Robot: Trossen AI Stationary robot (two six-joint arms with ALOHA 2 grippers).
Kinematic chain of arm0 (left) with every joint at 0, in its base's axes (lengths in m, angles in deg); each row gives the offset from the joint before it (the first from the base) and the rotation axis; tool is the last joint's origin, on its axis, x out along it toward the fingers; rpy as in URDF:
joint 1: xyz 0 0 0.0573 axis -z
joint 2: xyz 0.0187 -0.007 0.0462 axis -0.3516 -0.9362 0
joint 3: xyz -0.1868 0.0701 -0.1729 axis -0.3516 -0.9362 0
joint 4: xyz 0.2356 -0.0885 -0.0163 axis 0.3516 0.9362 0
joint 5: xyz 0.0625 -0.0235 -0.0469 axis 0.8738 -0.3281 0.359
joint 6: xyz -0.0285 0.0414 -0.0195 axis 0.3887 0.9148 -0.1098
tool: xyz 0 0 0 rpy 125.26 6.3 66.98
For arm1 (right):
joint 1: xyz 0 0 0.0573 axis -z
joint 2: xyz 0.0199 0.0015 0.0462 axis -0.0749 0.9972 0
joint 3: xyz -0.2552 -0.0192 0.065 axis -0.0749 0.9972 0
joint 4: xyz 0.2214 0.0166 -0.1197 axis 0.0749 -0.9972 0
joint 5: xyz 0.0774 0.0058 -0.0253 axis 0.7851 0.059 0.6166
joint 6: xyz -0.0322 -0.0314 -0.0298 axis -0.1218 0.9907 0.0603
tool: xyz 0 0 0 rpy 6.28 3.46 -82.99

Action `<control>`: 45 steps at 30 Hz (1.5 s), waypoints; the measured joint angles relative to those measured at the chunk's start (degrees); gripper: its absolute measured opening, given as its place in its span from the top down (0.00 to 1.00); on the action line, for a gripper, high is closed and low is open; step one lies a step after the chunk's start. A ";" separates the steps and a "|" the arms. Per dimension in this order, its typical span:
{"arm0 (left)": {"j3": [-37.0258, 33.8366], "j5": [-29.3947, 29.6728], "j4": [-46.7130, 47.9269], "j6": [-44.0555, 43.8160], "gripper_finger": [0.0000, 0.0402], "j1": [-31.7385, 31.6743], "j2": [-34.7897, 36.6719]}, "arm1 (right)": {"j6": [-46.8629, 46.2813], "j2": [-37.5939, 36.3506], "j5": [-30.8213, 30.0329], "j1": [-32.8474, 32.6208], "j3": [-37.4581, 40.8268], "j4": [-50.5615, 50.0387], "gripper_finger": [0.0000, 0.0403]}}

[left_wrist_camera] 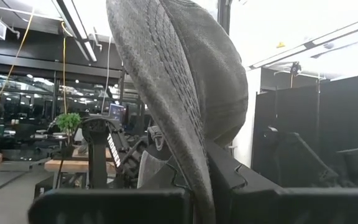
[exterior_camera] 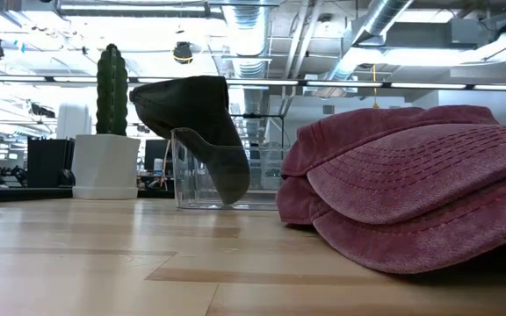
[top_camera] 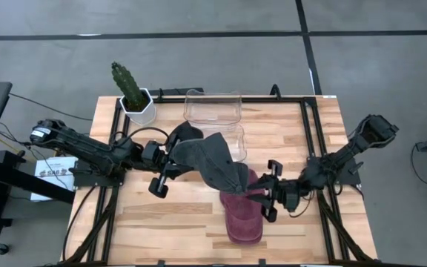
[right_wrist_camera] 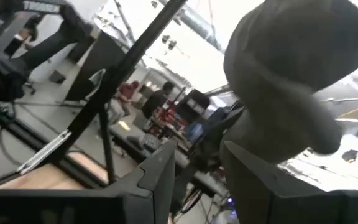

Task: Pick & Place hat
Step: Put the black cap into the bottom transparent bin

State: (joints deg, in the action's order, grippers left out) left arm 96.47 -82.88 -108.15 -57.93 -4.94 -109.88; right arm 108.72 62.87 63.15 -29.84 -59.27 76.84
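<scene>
A dark grey hat (top_camera: 210,159) (exterior_camera: 191,110) is held up over the table's middle by my left gripper (top_camera: 178,160) (left_wrist_camera: 197,200), which reaches in from the left and is shut on it. A maroon hat (top_camera: 242,215) (exterior_camera: 411,193) lies on the table, its brim toward the near edge. My right gripper (top_camera: 262,194) (right_wrist_camera: 197,177) stands partly open well above the maroon hat's far part. The grey hat (right_wrist_camera: 291,74) hangs close in front of its fingers, and no touch shows. In the low view my right gripper is out of the frame. My left gripper pinches the grey hat's stitched brim (left_wrist_camera: 194,168) between its two fingers. The fingers come from the table's left, slanting upward. The hat is lifted clear of the table, and its crown (exterior_camera: 228,171) sags down on the side away from the gripper.
Two clear plastic containers (top_camera: 213,107) (exterior_camera: 187,180) stand at the table's far middle, just behind the grey hat. A cactus in a white pot (top_camera: 136,104) (exterior_camera: 108,132) stands at the far left corner. Bare wood (top_camera: 161,222) lies near the front left.
</scene>
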 joint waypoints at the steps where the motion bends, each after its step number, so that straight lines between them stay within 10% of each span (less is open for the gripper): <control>1: 0.00 0.00 0.09 0.02 0.96 0.00 0.00 | 0.42 0.00 -0.62 -0.42 -0.59 0.07 0.69; 16: 0.00 0.02 1.56 0.15 0.96 0.00 -0.04 | 3.94 0.00 -3.07 -3.67 -9.30 -15.53 0.61; 45: 0.00 0.04 2.69 0.17 0.96 0.00 -0.04 | 11.72 0.00 -10.54 -5.49 -13.56 -14.86 0.46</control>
State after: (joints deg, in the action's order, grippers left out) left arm 96.47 -82.84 -105.46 -57.76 -4.94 -109.92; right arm 120.44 62.87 52.61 -35.33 -72.83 61.98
